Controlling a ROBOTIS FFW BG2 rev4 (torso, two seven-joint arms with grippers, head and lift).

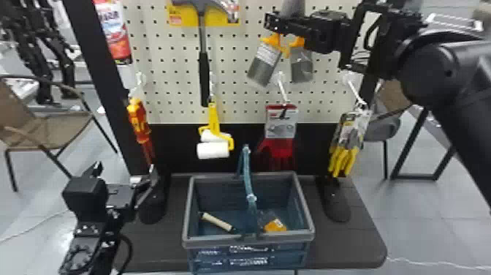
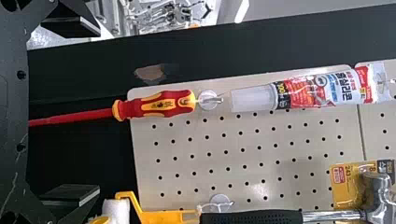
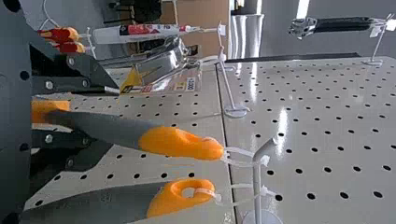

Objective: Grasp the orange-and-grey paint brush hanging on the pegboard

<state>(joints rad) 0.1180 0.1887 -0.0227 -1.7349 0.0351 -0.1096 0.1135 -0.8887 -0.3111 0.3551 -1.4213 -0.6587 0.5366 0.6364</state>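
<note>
- Two orange-and-grey paint brushes [image 3: 109, 128] at the right gripper [image 1: 272, 24], tied to one hook [image 3: 257, 186] on the pegboard [image 3: 317, 121].
- Right gripper: fingers nearly closed, one brush's grey handle between them. Can't tell if either finger touches it.
- Other brush: just beside that gripper, outside the fingers. Bristle ends of both hang below it.
- Left gripper [image 1: 125, 169]: parked low, fingers wide apart, nothing between them. Red-and-yellow screwdriver [image 1: 138, 122] hangs above it.
- Hammer [image 1: 204, 73]: left of right gripper, head up.
- Yellow paint roller [image 1: 214, 119]: lower, between both grippers.
- Red gloves [image 1: 279, 146]: below right gripper. Yellow-fingered gloves [image 1: 343, 159]: lower, to its right.
- Basket [image 1: 185, 215]: between grippers sideways, far under the right one.
</note>
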